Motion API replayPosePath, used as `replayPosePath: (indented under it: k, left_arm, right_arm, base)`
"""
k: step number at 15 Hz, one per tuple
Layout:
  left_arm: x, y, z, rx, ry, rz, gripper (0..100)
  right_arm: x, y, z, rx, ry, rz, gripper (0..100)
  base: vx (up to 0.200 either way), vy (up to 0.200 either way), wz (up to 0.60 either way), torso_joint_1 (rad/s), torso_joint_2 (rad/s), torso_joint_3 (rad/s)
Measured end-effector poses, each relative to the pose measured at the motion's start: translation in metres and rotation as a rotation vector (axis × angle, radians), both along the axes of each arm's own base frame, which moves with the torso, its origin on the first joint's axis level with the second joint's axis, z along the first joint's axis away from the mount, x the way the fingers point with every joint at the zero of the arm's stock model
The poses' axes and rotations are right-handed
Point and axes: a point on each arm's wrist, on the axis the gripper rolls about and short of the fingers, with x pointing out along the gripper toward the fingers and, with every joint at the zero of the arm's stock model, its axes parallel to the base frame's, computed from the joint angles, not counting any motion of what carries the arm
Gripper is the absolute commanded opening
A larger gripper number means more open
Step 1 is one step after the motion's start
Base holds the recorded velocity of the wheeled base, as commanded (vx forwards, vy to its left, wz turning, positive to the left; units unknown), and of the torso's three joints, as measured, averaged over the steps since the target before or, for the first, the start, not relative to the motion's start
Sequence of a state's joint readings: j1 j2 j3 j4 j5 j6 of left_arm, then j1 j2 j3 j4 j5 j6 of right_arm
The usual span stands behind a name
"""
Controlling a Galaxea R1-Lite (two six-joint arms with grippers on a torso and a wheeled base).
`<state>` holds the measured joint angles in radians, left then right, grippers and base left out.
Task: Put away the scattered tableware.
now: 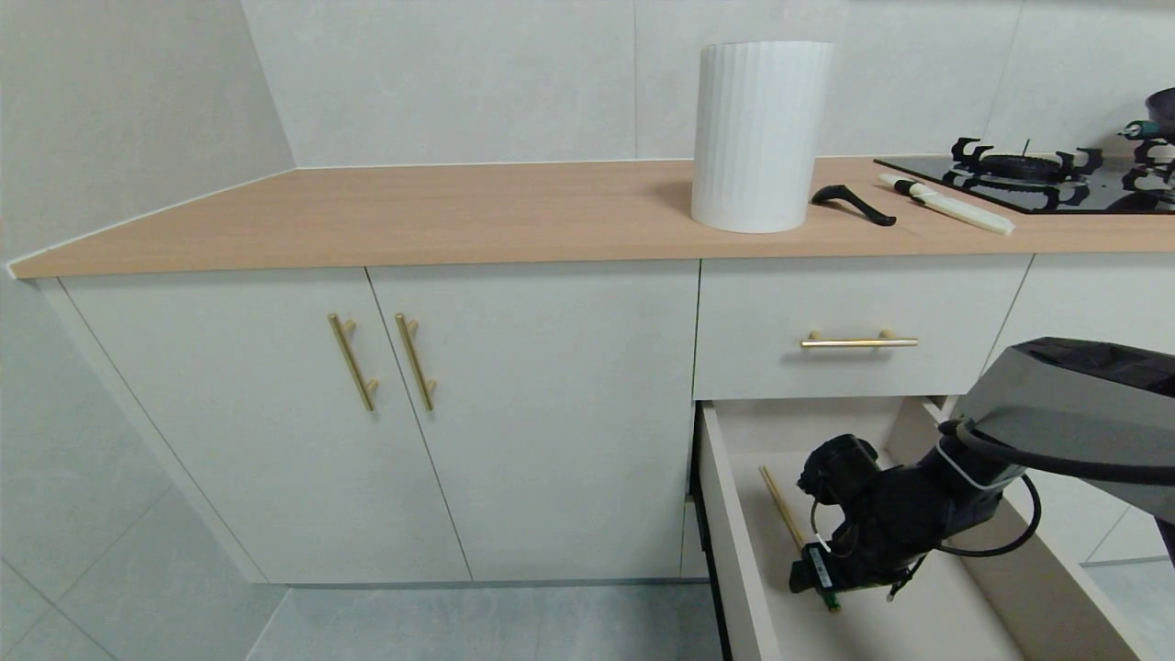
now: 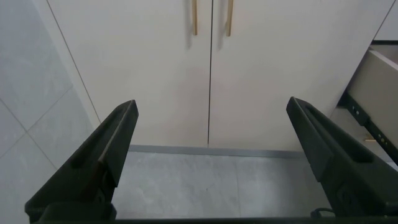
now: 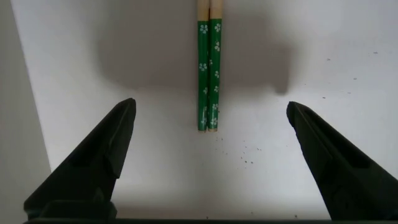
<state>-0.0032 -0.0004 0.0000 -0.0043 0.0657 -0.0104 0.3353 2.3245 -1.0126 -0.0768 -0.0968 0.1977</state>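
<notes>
A pair of chopsticks (image 1: 780, 507) with green flowered ends (image 3: 208, 68) lies flat on the floor of the pulled-out lower drawer (image 1: 725, 514). My right gripper (image 1: 815, 578) hangs inside that drawer just above the green ends, open (image 3: 210, 109), holding nothing. On the counter lie a black-handled utensil (image 1: 854, 204) and a white knife (image 1: 950, 204) with a black grip. My left gripper (image 2: 211, 107) is open and holds nothing, low down facing the closed cabinet doors (image 2: 211, 62).
A tall white ribbed container (image 1: 755, 133) stands on the wooden counter beside the utensils. A gas stove (image 1: 1028, 174) sits at the far right. The upper drawer (image 1: 858, 342) is closed. The open drawer's side (image 2: 373, 93) juts out near the left gripper.
</notes>
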Motion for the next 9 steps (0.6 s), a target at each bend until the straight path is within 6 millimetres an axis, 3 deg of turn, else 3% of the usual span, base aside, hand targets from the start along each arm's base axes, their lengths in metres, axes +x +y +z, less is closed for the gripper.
replayPosePath:
  k: [4,9]
  left_arm:
    - [0.0,0.0,0.0,0.0,0.0,0.0,100]
    - [0.0,0.0,0.0,0.0,0.0,0.0,100]
  right_arm:
    - [-0.005,-0.005,0.031,0.02,-0.063,-0.004,100]
    - [-0.018,-0.023,0.1,0.063,-0.238,-0.022,100]
  base:
    - [0.0,0.0,0.0,0.0,0.0,0.0]
    - [0.0,0.0,0.0,0.0,0.0,0.0]
